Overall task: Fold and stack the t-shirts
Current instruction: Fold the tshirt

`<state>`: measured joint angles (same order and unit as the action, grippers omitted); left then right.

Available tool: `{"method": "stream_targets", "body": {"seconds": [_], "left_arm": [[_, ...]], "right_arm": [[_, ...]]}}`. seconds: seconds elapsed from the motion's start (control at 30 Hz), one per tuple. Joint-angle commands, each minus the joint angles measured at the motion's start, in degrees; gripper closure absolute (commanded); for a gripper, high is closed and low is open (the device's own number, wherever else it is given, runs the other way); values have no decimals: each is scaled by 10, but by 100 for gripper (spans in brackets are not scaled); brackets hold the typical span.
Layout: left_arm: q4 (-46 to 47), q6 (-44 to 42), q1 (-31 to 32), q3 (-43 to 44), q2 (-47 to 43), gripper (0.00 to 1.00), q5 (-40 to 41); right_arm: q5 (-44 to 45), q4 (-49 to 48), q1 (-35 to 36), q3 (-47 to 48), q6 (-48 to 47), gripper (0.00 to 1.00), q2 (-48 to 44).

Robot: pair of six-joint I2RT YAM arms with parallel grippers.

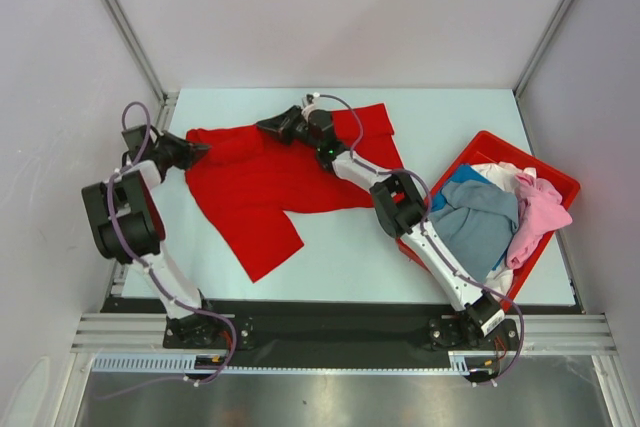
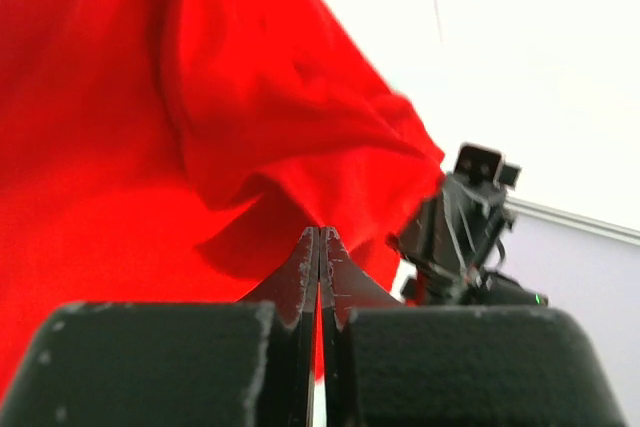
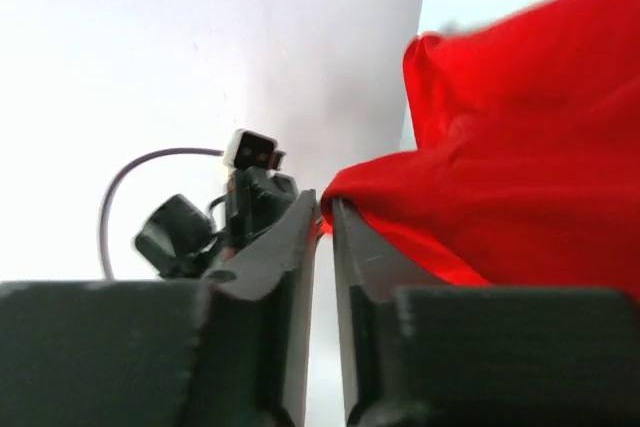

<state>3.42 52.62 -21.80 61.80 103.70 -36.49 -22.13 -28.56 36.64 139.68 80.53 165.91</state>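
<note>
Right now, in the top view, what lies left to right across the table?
left gripper → red t-shirt → grey-blue t-shirt → pink t-shirt. Omitted: right gripper, which overlaps the red t-shirt.

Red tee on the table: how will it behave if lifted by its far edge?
Likely floppy: the large bright red cloth t-shirt bunches into folds by the left tool. Spread wide, it would probably sag mid-span. Its near flap may drag on the pale table.
</note>
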Motion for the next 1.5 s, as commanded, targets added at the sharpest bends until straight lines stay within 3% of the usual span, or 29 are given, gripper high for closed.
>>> {"method": "stream_targets", "body": {"seconds": [0.0,0.07,0.2,0.37,0.47,0.63,0.83,1.17,1.4,1.47], "left_arm": [[104,3,2,60,64,100,-22],[167,26,4,86,112,100,-37],[268,83,8,123,189,100,-56],[273,99,22,152,218,100,-57],[252,83,26,151,212,100,-52],[230,66,26,146,198,100,-49],[209,53,26,140,179,100,-43],[220,64,28,126,157,100,-51],[209,53,29,118,140,100,-54],[205,51,29,114,134,100,-57]], "right_arm": [[48,-26,-8,49,53,82,43],[53,-35,-12,46,50,66,44],[-1,-34,-24,27,-20,59,23],[-63,18,-25,-104,-149,52,-76],[-63,41,-22,-156,-217,53,-109],[-88,53,-22,-109,-209,57,-71],[-92,65,-6,-76,-216,48,-44],[-89,91,0,-31,-237,46,-4],[-95,105,4,-16,-249,56,4],[-95,99,5,-10,-233,64,4]]}}
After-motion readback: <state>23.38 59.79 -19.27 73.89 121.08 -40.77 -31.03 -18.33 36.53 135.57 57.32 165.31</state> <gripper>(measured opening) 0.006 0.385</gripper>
